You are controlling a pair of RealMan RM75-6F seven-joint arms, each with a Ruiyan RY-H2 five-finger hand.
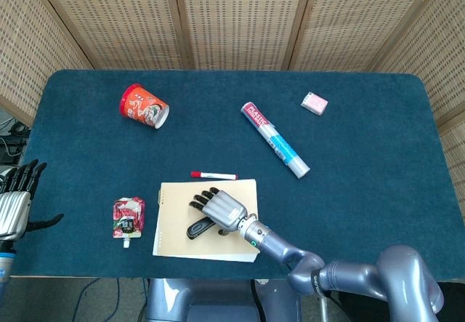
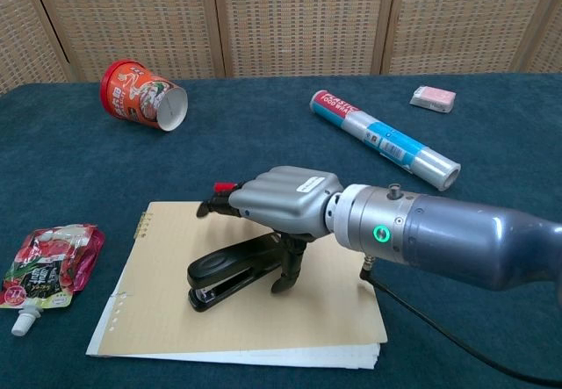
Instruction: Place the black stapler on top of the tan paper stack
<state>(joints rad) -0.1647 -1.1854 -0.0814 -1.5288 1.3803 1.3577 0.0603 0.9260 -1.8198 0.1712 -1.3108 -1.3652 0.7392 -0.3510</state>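
The black stapler [image 1: 197, 228] [image 2: 233, 270] lies flat on the tan paper stack [image 1: 174, 243] [image 2: 307, 319], near the stack's middle. My right hand [image 1: 220, 207] [image 2: 281, 200] hovers just over the stapler's rear end. Its fingers are stretched out and apart above the stapler, and the thumb hangs down beside the stapler's right side. Nothing is gripped in it. My left hand [image 1: 14, 206] stays at the far left table edge with its fingers apart, holding nothing.
A red marker [image 1: 213, 174] lies just beyond the stack. A red cup [image 1: 144, 106] [image 2: 142, 95] is tipped over at the back left. A wrap tube [image 1: 275, 139] [image 2: 383, 139] and a pink box [image 1: 314, 103] sit at the back right. A red pouch [image 1: 128, 218] lies left of the stack.
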